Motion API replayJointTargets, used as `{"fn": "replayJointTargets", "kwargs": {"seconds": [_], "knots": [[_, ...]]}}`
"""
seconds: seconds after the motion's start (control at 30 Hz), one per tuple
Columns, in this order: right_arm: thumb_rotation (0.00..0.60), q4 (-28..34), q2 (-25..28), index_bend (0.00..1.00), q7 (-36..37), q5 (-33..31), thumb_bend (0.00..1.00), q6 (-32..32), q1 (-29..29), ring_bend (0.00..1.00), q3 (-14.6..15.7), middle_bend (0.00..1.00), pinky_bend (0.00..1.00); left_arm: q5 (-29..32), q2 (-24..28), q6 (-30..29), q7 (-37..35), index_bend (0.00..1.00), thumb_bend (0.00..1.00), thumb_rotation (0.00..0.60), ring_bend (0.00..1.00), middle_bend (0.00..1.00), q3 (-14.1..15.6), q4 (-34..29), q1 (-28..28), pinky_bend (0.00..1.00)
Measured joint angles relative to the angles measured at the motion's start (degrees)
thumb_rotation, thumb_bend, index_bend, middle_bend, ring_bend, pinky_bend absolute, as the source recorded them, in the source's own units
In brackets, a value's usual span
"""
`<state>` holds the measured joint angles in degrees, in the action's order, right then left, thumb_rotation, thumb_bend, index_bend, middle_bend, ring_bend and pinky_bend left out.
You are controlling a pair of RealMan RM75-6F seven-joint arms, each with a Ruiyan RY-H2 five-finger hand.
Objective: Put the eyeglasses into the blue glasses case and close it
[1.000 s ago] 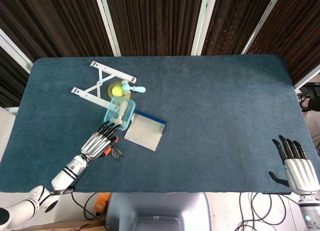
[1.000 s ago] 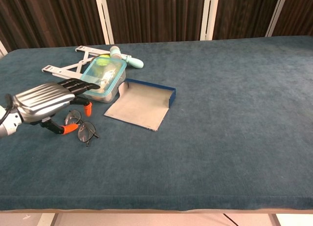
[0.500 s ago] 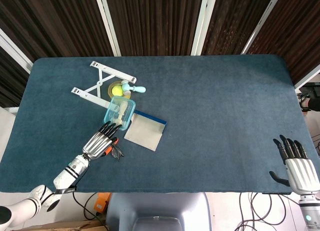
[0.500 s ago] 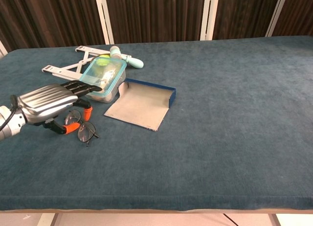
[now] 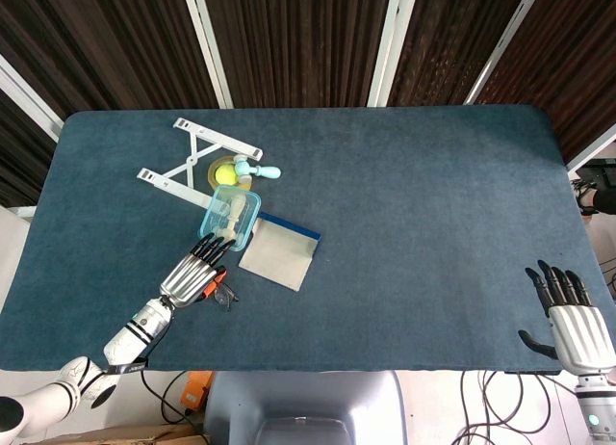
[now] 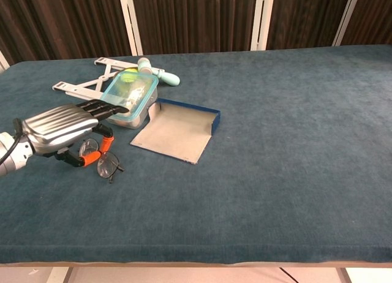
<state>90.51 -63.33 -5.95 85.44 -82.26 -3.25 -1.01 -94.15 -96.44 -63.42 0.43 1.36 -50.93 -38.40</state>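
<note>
The eyeglasses, thin dark frames, lie on the blue cloth just left of the blue glasses case. The case lies open with its grey inside up and nothing in it. My left hand is closing its orange tips at the bridge of the glasses, with its other fingers stretched toward the food box. Its thumb is down by the glasses, and I cannot tell whether it touches them. My right hand hovers with fingers spread at the table's near right corner, seen only in the head view.
A clear food box with a teal lid stands right behind the glasses, touching the case's corner. Behind it lie a white folding stand, a light-blue hand fan and a yellow ball.
My left hand has sunk slightly and moved a little right, its orange tips closing on the glasses. The glasses, the case and the right hand have stayed where they were.
</note>
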Motion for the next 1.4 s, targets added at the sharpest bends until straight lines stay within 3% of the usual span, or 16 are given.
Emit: {"fn": "replayJointTargets", "kwargs": {"seconds": [0.3, 0.6, 1.03, 1.4], "knots": [[0.600, 0.10, 0.11, 0.00, 0.26, 0.20, 0.33, -0.12, 0.08, 0.00, 0.01, 0.00, 0.00, 0.20, 0.45, -1.97, -0.10, 0.67, 0.45, 0.600, 0.00, 0.00, -0.14, -1.12, 0.57, 0.00], [0.600, 0.36, 0.55, 0.00, 1.18, 0.67, 0.33, -0.44, 0.25, 0.00, 0.16, 0.00, 0.00, 0.46, 2.00, -6.30, 0.23, 0.68, 0.46, 0.600, 0.00, 0.00, -2.06, -8.12, 1.14, 0.00], [0.600, 0.35, 2.21, 0.00, 4.87, 1.79, 0.33, -1.06, 0.69, 0.00, 0.53, 0.00, 0.00, 2.29, -2.00, -6.16, 11.98, 0.69, 0.48, 0.600, 0.00, 0.00, -7.01, -14.27, -1.74, 0.00], [0.600, -0.14, 3.13, 0.00, 6.41, 1.41, 0.33, -1.45, 1.32, 0.00, 0.54, 0.00, 0.00, 5.25, -8.35, -0.89, 16.93, 0.69, 0.48, 0.600, 0.00, 0.02, -10.32, -8.98, -6.74, 0.00]]}}
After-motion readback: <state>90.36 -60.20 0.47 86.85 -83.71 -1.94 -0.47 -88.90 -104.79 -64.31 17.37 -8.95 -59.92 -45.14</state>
